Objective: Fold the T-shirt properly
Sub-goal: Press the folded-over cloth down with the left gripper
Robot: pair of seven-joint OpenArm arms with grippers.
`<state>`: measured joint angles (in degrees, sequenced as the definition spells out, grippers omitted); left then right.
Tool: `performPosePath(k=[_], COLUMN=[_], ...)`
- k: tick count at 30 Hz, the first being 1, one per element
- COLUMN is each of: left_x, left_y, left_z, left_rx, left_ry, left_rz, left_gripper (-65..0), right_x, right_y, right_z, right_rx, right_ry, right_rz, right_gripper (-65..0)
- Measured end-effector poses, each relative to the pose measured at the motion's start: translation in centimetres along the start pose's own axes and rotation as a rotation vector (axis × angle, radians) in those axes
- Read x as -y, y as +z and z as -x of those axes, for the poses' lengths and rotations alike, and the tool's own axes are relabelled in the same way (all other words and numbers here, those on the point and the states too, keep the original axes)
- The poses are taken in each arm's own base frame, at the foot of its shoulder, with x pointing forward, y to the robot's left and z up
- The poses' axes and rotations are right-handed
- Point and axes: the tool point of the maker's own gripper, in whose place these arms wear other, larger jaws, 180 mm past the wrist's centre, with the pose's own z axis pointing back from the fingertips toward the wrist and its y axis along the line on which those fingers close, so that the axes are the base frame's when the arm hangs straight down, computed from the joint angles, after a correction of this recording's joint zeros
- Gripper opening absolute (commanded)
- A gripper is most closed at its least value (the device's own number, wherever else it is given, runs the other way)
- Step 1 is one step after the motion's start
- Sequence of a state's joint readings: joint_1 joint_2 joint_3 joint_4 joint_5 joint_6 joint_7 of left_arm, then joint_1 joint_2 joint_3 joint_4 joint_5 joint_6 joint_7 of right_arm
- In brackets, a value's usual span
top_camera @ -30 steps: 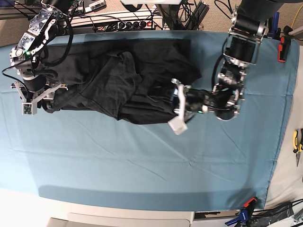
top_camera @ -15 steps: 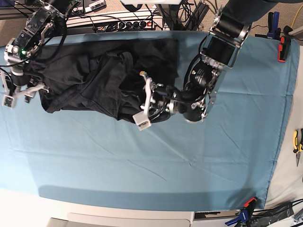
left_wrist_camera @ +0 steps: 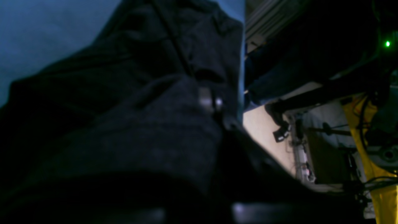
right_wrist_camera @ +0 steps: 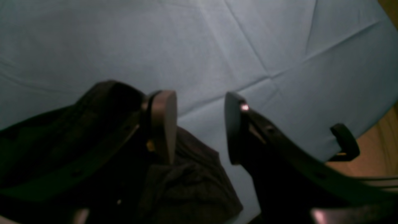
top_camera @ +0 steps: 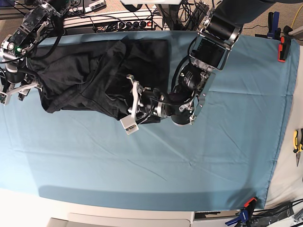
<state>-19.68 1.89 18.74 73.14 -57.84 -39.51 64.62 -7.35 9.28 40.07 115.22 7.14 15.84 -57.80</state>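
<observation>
The black T-shirt (top_camera: pixel 80 80) lies bunched on the far left part of the teal table cloth (top_camera: pixel 165 165). Its right side is drawn over toward the left. My left gripper (top_camera: pixel 130 101) sits high over the shirt's middle, shut on a fold of the T-shirt. Dark fabric (left_wrist_camera: pixel 140 124) fills the left wrist view and hides the fingers. My right gripper (top_camera: pixel 14 92) hangs at the shirt's left end, open. In the right wrist view this gripper (right_wrist_camera: pixel 199 124) has only cloth showing between its fingers, and a shirt corner (right_wrist_camera: pixel 186 186) lies beneath the left finger.
A power strip and cables (top_camera: pixel 118 21) run along the table's far edge. Yellow pliers (top_camera: pixel 297 142) lie off the cloth at the right. A red clamp (top_camera: pixel 283 47) sits at the back right corner and a blue clamp (top_camera: pixel 246 208) at the front right corner.
My left gripper has travelled left across the shirt, dragging its right edge with it. The right gripper has shifted left and up, off the shirt's left end.
</observation>
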Motion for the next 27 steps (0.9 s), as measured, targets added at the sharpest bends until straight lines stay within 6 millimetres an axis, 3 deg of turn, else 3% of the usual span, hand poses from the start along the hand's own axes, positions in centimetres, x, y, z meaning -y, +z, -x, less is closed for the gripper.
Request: performPosePath(k=[9, 13, 15, 24, 27], left_x=[-0.6, -0.5, -0.4, 1.8, 2.5], left_y=[0.0, -0.1, -0.2, -2.3, -3.1], left_z=[0.7, 0.8, 1.1, 3.1, 2.9], left_rx=[-0.034, -0.033, -0.033, -0.015, -0.003], left_ry=[-0.012, -0.008, 0.000, 0.073, 0.080], left_rz=[-0.032, -0.030, -0.027, 0.036, 0.055], left_gripper=[-64.6, -44.1, -39.9, -39.9, -39.9], right_x=[-0.1, -0.1, -0.1, -0.2, -0.2], right_y=[0.0, 0.0, 0.0, 0.0, 0.0], right_z=[0.1, 0.1, 0.0, 0.0, 0.0], right_rx=[0.000, -0.001, 0.000, 0.001, 0.003], right_ry=[-0.004, -0.003, -0.003, -0.005, -0.009], right_rz=[-0.006, -0.005, -0.006, -0.008, -0.013], right_gripper=[-39.3, -39.3, -39.3, -39.3, -39.3])
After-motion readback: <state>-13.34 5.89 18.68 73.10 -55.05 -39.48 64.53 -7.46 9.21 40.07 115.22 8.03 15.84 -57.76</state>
